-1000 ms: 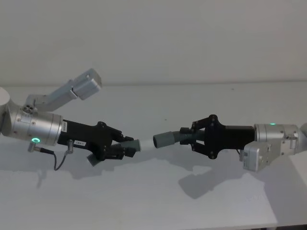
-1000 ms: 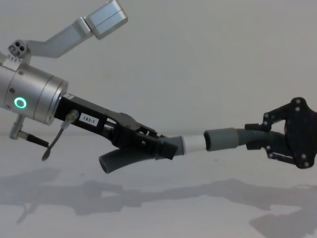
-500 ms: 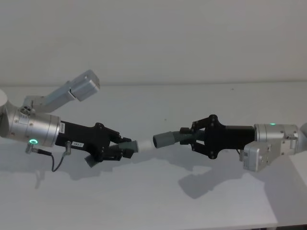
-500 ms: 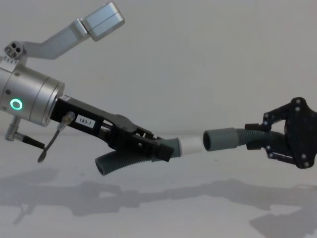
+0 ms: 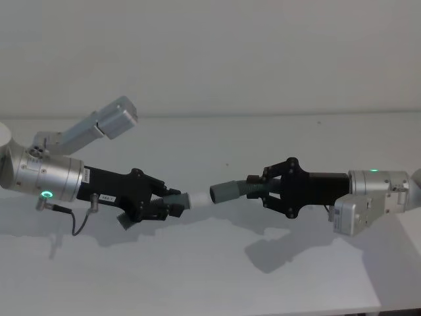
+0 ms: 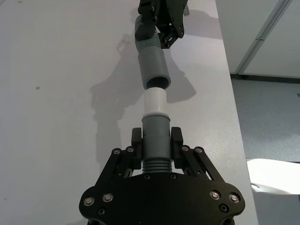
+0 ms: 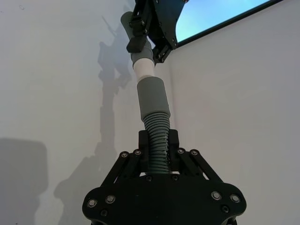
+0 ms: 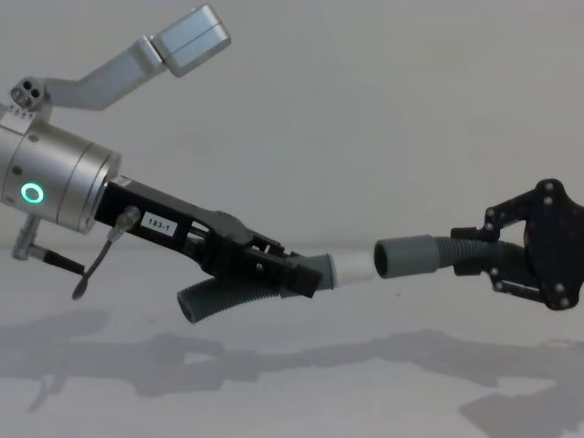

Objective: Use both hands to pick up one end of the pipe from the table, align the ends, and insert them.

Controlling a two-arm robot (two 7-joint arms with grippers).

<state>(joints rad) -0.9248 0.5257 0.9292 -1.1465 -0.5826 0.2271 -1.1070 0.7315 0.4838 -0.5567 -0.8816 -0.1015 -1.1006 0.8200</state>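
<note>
Ribbed matt grey hose, smooth white tip, brushed-metal wrist, matt table.

Plain matte white-grey table, its surface bearing just soft shadows from above

We see the left gripper holding the hose piece, its white tip just before the grey cuff above the tabletop.

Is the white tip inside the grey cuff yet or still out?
Out. The white tip sits just short of the grey cuff mouth, nearly all its length showing.
</note>
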